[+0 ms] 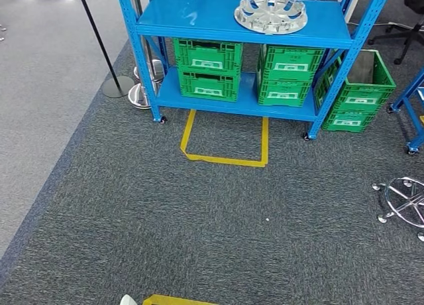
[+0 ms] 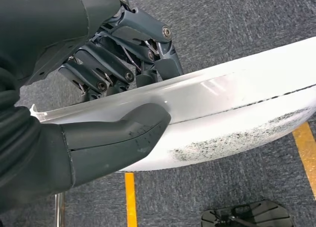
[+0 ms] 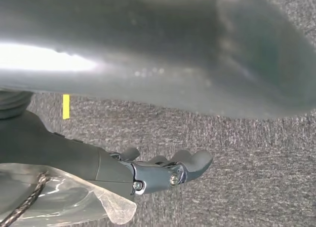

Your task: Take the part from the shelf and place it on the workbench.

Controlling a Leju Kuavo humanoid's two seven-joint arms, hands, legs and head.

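A round silver wheel cover (image 1: pixel 270 13) lies flat on the top board of the blue shelf (image 1: pixel 200 18), towards its right end, some way ahead of me. My left hand (image 2: pixel 111 71) hangs low over the grey carpet, its fingers and thumb (image 2: pixel 123 133) gripping the part, a long white curved panel. My right hand (image 3: pixel 164 170) also hangs above the carpet with its fingers stretched out straight and nothing in them. Both hands are far from the shelf.
Green crates (image 1: pixel 209 68) (image 1: pixel 287 74) fill the shelf's lower board; another (image 1: pixel 360 93) stands on the floor at its right end. A yellow tape square (image 1: pixel 225 160) marks the carpet before the shelf. A stanchion base (image 1: pixel 117 87) stands left, a chrome chair base (image 1: pixel 405 200) right.
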